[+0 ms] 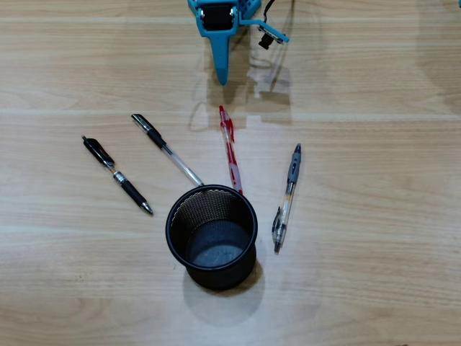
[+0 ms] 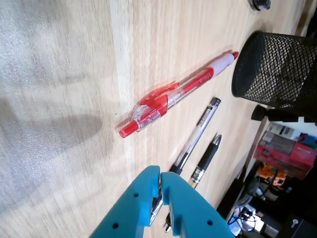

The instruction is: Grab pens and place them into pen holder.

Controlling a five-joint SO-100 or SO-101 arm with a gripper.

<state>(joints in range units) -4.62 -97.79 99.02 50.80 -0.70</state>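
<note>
So the gripper is hanging above the table with its jaws pressed together, holding nothing. The red pen is lying just ahead of the tips in the overhead view, its long axis running from the arm toward the pen holder, far end touching the rim. Jaws need opening first, I'd guess.

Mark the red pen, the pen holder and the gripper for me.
red pen (image 1: 230,149), overhead view, on the red middle of its barrel.
pen holder (image 1: 174,216), overhead view, on its left rim.
gripper (image 2: 160,174), wrist view, at the closed blue fingertips.
</note>
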